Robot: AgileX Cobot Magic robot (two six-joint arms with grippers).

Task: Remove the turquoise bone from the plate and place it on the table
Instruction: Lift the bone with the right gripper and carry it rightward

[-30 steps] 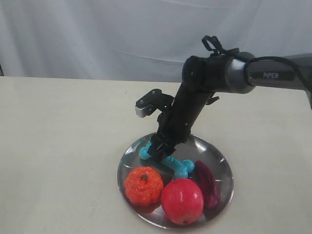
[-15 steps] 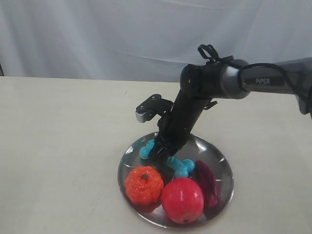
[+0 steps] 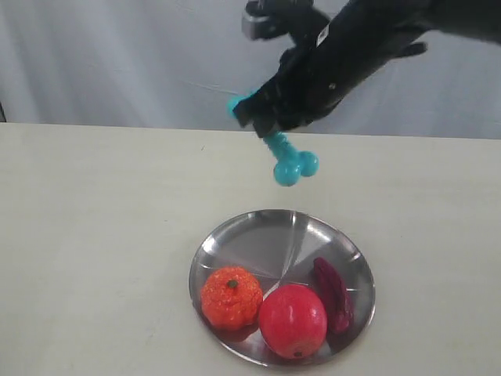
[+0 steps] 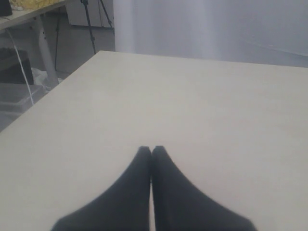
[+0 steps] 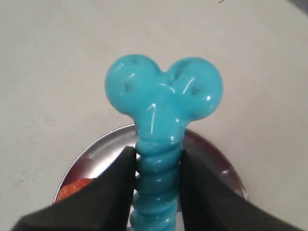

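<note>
The turquoise bone [image 3: 286,159] hangs high in the air above the far side of the silver plate [image 3: 258,239], held by its ribbed shaft. My right gripper [image 3: 264,125] is shut on it, and one knobbed end points down toward the table [image 3: 94,235]. In the right wrist view the bone [image 5: 161,101] fills the middle, both black fingers [image 5: 115,185] press its shaft, and the plate [image 5: 103,149] lies below. My left gripper [image 4: 152,150] is shut with nothing in it, over bare table [image 4: 192,106], and does not show in the exterior view.
On the plate lie an orange toy fruit [image 3: 230,297], a red apple [image 3: 293,321] and a dark purple piece [image 3: 333,296]. A white curtain [image 3: 117,55] hangs behind the table. Beyond the table's edge in the left wrist view stand stand legs [image 4: 45,53].
My right gripper has risen sharply from the plate, lifting the turquoise bone clear into the air. The fruits on the plate have stayed where they were.
</note>
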